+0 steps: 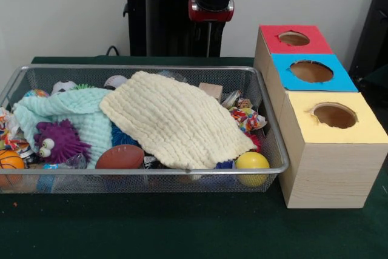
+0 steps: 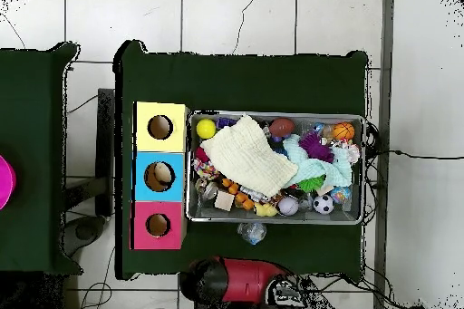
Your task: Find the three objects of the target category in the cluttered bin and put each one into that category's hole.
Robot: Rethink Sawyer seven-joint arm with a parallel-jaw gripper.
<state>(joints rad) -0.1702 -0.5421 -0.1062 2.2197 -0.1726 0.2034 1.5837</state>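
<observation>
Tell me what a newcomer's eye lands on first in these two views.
First, the cream cloth spread across the middle of the wire bin, covering much of the toy clutter, with a mint cloth beside it. Next, the wooden box beside the bin, its three round holes topped red, blue and yellow. Bright extras at the bin's front rail: a yellow ball, a brown football and a purple spiky toy.

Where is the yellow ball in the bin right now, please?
In the front view the yellow ball sits in the wire bin's near right corner, beside the yellow-topped box, just off the cream cloth's edge.
</observation>
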